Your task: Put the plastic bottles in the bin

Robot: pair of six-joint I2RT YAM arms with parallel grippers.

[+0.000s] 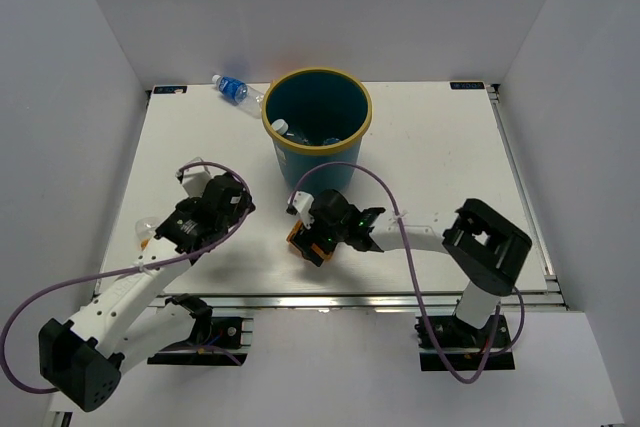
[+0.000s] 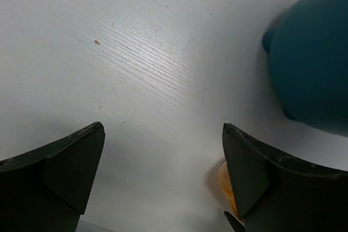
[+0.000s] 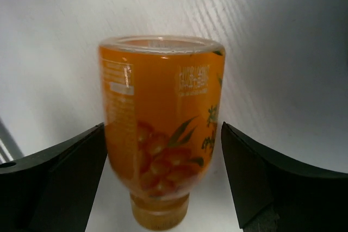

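The stubby orange bottle [image 3: 163, 134] lies on the white table, cap toward the camera, between the fingers of my right gripper [image 3: 163, 126]. The jaws are open and stand close on both sides of it. In the top view this gripper [image 1: 306, 237] is in front of the bin [image 1: 316, 119], a teal bucket with a yellow-tan rim, with the orange bottle [image 1: 297, 243] at its tip. Clear bottles [image 1: 300, 136] lie inside the bin. A clear bottle with a blue label [image 1: 232, 88] lies behind the bin on its left. My left gripper [image 2: 163, 129] is open and empty over bare table.
The bin's wall [image 2: 315, 63] fills the upper right of the left wrist view. A small clear object [image 1: 148, 231] lies by the left arm near the table's left edge. White walls enclose the table on three sides.
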